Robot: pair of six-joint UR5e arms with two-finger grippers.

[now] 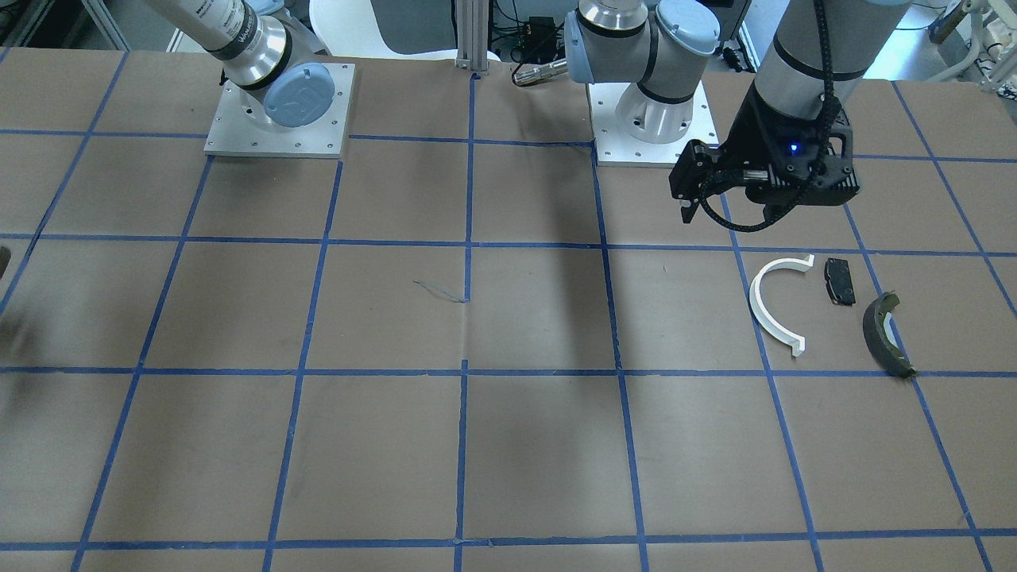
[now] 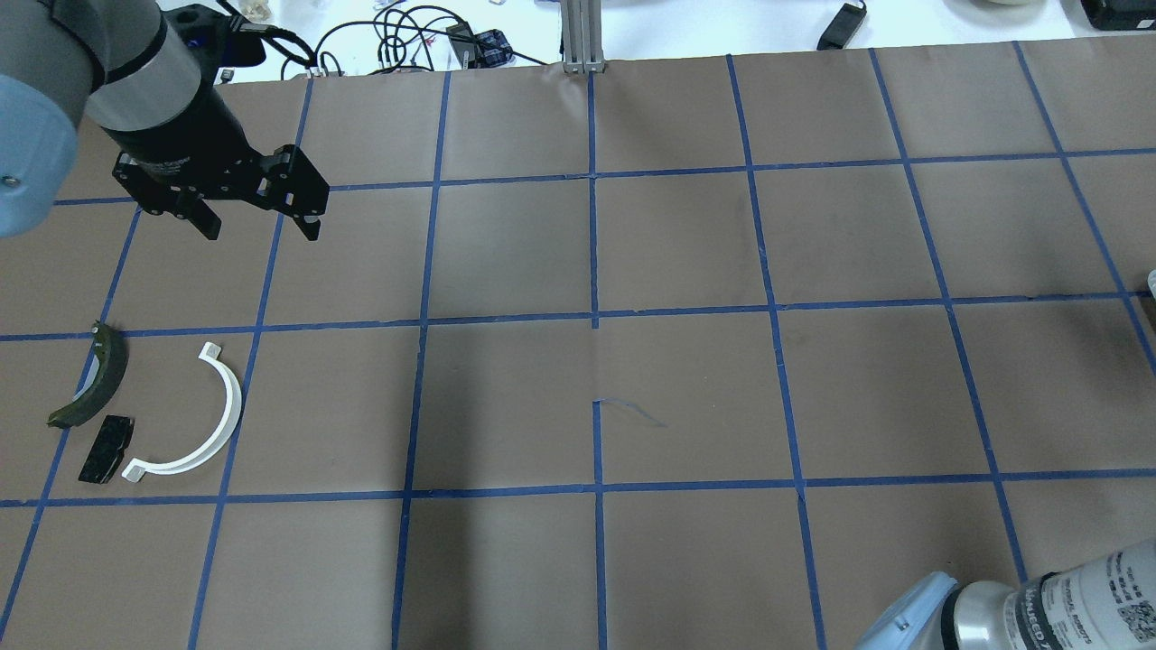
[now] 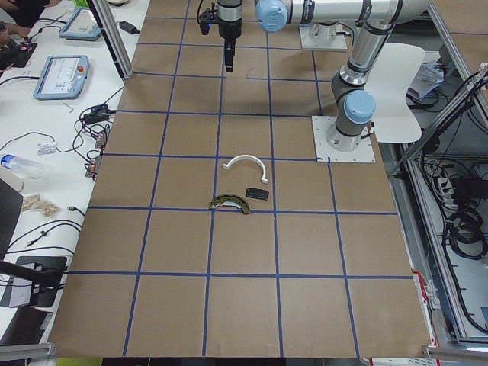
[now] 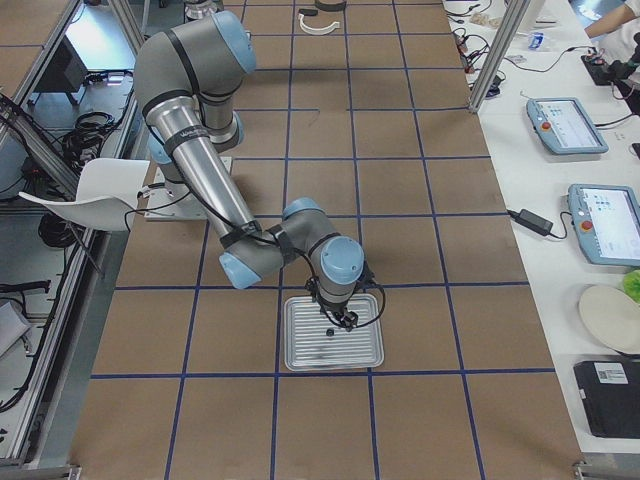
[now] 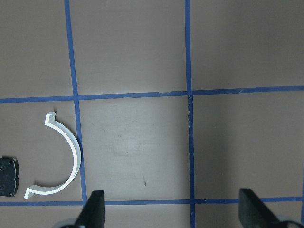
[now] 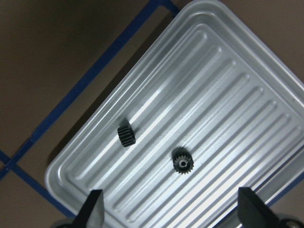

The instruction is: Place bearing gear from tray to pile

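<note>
Right tool (image 6: 171, 211) has its fingers spread wide with nothing between them, and it hangs over the tray (image 6: 223, 33). You only see the two fingertips at the bottom edge of the right wrist view. In the right side view the tool is small and the wrist covers it.

Two small dark gears lie in the tray, both untouched. The flat gear (image 6: 182, 164) lies bore up. The side-on gear (image 6: 126, 136) rests on its teeth, a little apart from the flat one. You can't tell which is the bearing gear. The frame cuts off the tray's right and lower corners. From the right side only one dark speck shows on the tray, too small to make out.

Left tool (image 2: 260, 221) is also spread apart and empty. It hovers above the desk (image 2: 686, 397) near the pile and touches none of it. In the front view you see both fingers, and the cable partly hides one.

The pile sits on the robot's left side of the desk:
- The white half-ring (image 2: 233, 417) lies flat.
- The black pad (image 2: 106, 449) sits just beside one end of the half-ring. The left wrist view cuts it off at the frame edge.
- The olive shoe (image 2: 90, 388) lies next to the pad, on the side away from the ring. It doesn't touch the pad.

The right arm shows only as a stub at the overhead frame's bottom corner.
</note>
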